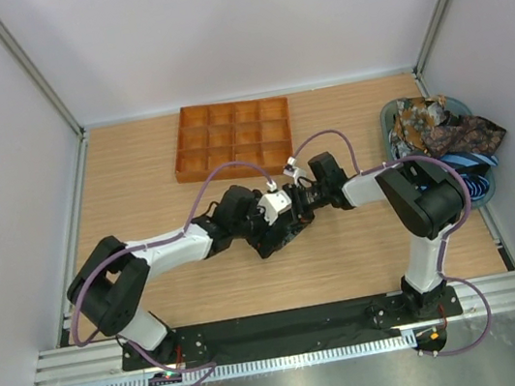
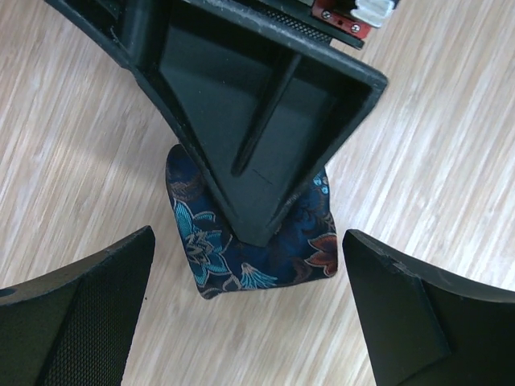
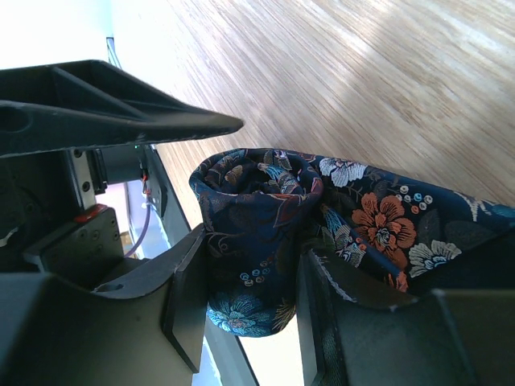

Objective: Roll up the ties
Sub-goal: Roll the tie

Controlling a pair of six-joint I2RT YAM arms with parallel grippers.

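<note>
Currently the rolled tie [image 3: 257,225] sits clamped in the right pincer [image 3: 251,301], with the left pincer [image 2: 247,261] spread wide, flanking it.

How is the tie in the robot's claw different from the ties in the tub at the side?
The held tie is wound into a roll; the spare ties lie in a loose, crumpled heap. The held tie is pinched alone by the right gripper at the middle of the table; the spare ties are piled in the tub at its right edge. Both show dark flowery fabric.
</note>
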